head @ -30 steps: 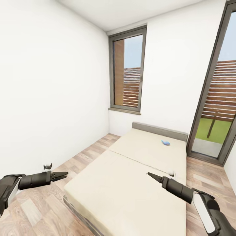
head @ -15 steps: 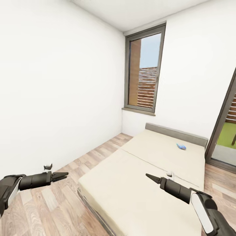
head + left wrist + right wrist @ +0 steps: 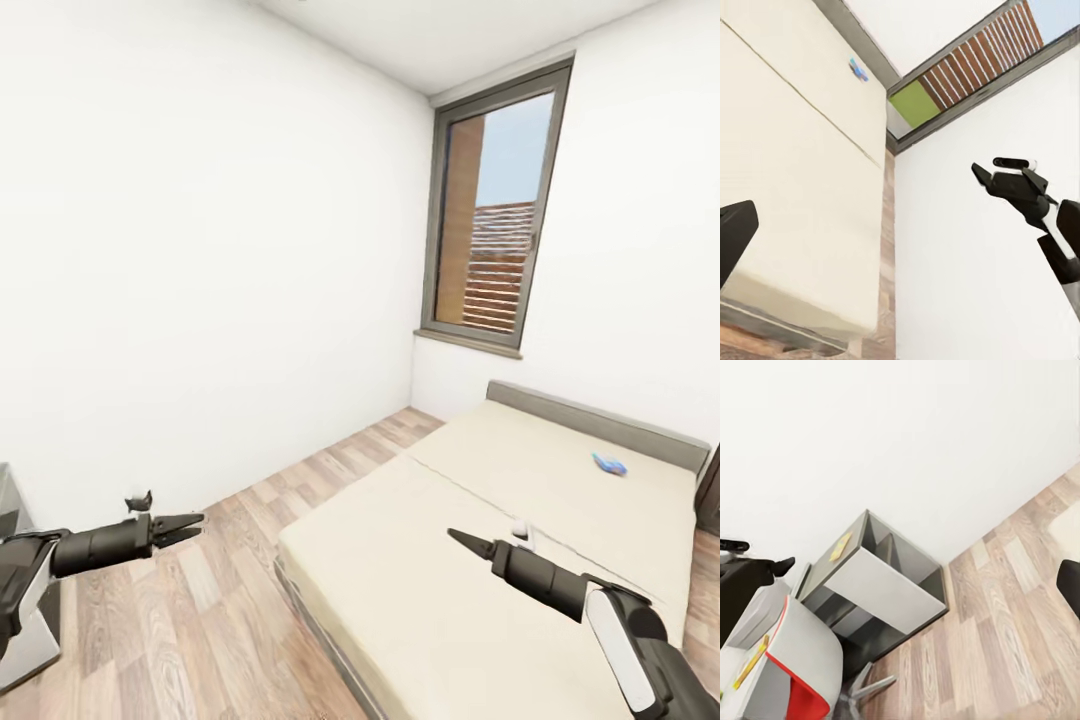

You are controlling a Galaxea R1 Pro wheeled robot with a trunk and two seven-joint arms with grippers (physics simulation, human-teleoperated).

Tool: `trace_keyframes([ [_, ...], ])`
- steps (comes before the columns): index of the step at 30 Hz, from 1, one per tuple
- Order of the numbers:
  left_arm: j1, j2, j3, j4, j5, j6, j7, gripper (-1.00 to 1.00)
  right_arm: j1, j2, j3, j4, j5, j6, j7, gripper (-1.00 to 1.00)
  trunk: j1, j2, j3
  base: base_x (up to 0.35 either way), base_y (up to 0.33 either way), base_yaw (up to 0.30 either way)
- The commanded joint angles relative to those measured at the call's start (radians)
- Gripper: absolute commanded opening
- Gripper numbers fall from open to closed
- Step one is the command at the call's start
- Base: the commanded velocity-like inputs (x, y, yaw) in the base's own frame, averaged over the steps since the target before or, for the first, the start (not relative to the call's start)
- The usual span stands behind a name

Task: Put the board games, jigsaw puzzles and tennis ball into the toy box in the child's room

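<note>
Cream flat bed (image 3: 470, 560), seamed down its middle, is seen under and beyond the right tool (image 3: 462, 541), whose tips are spread apart. A small blue board game (image 3: 608, 463) lies far beyond it, too blurred to read. Left tool (image 3: 182, 526) is held slightly spread over wood-plank floor (image 3: 200, 610). Grey drawer unit (image 3: 881, 585) and red-grey chair (image 3: 791, 679) are cut off.

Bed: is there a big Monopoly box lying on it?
No, the bed carries just a small blue thing.

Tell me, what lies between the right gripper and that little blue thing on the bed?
Bare cream bed, in the head view, from right gripper to blue thing.
</note>
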Motion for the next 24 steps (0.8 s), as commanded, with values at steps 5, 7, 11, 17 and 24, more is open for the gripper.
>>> trace_keyframes([
  [5, 0.000, 0.000, 0.036, 0.000, 0.022, 0.015, -0.021, 1.00, 0.000, 0.002, 0.001, -0.001, -0.001, 0.007, 0.001, 1.00, 0.000, -0.001, 0.000, -0.133, 0.000, 0.291],
  [7, 0.001, -0.001, 0.043, 0.000, 0.026, 0.015, -0.032, 1.00, 0.000, 0.003, 0.002, -0.001, 0.002, 0.006, 0.001, 1.00, 0.000, -0.001, 0.000, -0.240, 0.000, 0.291],
  [11, 0.002, -0.002, 0.046, 0.002, 0.028, 0.011, -0.045, 1.00, 0.000, 0.004, 0.002, -0.001, 0.005, 0.006, 0.001, 1.00, 0.000, -0.001, 0.000, -0.131, 0.000, 0.291],
  [17, 0.002, -0.002, 0.049, 0.003, 0.029, 0.011, -0.050, 1.00, 0.000, 0.002, -0.002, -0.001, 0.004, 0.007, 0.001, 1.00, 0.000, -0.001, 0.000, -0.040, 0.000, 0.291],
  [24, 0.002, -0.001, 0.050, 0.001, 0.029, 0.013, -0.052, 1.00, 0.000, 0.003, -0.005, 0.000, 0.004, 0.007, 0.001, 1.00, 0.000, -0.001, 0.000, -0.178, 0.000, 0.269],
])
